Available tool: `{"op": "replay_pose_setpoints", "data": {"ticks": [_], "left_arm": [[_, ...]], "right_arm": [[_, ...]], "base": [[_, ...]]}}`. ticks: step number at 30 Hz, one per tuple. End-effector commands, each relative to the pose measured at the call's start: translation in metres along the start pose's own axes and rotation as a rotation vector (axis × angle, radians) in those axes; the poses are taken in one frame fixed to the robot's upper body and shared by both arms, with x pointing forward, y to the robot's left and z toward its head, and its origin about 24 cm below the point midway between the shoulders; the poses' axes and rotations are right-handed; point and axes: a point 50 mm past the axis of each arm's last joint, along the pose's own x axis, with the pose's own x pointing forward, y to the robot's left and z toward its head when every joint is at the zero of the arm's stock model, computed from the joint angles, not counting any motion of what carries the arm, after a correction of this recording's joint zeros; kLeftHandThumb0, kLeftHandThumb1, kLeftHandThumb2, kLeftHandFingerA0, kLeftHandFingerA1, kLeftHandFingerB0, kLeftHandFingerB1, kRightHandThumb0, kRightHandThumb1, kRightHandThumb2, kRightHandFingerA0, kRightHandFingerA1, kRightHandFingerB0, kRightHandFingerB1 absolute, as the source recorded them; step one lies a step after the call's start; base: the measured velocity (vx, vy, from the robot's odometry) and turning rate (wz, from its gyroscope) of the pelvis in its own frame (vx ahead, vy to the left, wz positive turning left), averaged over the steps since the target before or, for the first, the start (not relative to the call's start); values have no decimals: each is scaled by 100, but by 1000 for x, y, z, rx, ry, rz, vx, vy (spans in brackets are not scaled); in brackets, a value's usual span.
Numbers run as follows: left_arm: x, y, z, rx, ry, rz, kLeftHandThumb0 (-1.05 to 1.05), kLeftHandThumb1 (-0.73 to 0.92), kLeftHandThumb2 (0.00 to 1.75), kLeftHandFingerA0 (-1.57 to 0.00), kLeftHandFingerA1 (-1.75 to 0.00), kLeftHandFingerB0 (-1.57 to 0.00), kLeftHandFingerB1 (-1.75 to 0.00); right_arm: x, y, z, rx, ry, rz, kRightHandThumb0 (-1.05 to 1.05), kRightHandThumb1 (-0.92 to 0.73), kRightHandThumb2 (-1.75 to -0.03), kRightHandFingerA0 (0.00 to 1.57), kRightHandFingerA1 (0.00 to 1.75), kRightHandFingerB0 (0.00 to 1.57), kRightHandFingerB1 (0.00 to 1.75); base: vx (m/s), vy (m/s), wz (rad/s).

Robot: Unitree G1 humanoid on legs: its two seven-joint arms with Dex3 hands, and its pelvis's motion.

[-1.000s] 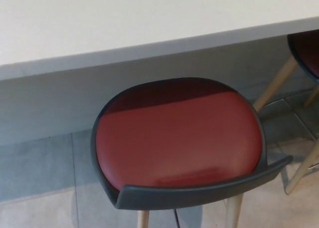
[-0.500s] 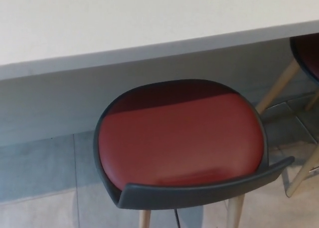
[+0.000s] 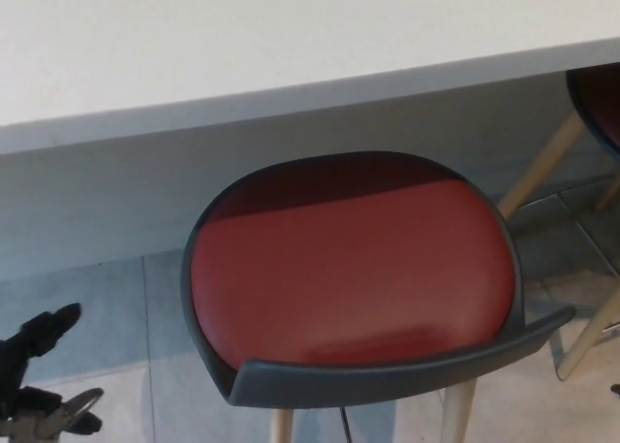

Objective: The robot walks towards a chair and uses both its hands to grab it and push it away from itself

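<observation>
Black left robot hand (image 3: 37, 365) newly in view bottom left, fingers apart, empty; red-seated chair (image 3: 351, 268) unmoved.

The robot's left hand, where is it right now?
In the head view the left hand is at the bottom left corner, over the floor, left of the chair and not touching it.

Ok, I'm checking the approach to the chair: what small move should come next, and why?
Probably bring the left hand up and rightward to the chair's grey backrest. The hand is low at the picture's left, apart from the chair, its fingers spread on nothing. The right hand isn't visible, so neither holds the chair yet.
</observation>
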Motion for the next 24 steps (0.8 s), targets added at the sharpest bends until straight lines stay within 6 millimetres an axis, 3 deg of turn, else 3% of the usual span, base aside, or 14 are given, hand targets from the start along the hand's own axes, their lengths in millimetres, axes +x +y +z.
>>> {"op": "replay_pose_setpoints", "data": {"ticks": [1,13,15,18,20,21,22,23,24], "left_arm": [[0,-5,15,147,-89,-69,-105,53,57,0,0,0,0],[1,-21,27,340,-134,-132,-105,57,61,0,0,0,0],[4,-34,42,477,-188,-231,-105,54,59,0,0,0,0],[4,-35,44,482,-189,-229,-105,54,59,0,0,0,0],[2,-47,54,514,-271,-267,-105,53,61,0,0,0,-5],[3,-50,56,522,-279,-269,-105,41,81,0,0,0,-5],[3,-53,59,530,-290,-272,-105,41,81,0,0,0,-5],[4,-56,61,546,-302,-277,-105,53,61,0,0,0,-9],[6,-60,64,561,-320,-278,-105,52,58,0,0,0,-9]], "right_arm": [[2,3,3,-23,-16,13,-103,-61,-91,0,3,0,0],[9,4,10,-66,-28,32,-98,-57,-88,0,6,0,1],[18,5,20,-103,-47,28,-98,-56,-86,0,4,0,0],[18,4,21,-107,-49,25,-98,-56,-86,0,4,0,0],[24,6,27,-105,-68,20,-97,-55,-87,0,4,0,0],[25,6,28,-111,-71,19,-94,-53,-87,0,7,0,1],[26,6,30,-118,-75,18,-94,-53,-87,0,7,0,1],[27,6,32,-122,-75,19,-96,-55,-87,0,4,0,0],[29,6,33,-122,-78,17,-95,-54,-87,0,4,0,0]], "base": [[0,0,0],[0,0,0],[0,0,0],[0,0,0],[0,0,0],[0,0,0],[0,0,0],[0,0,0],[0,0,0]]}}
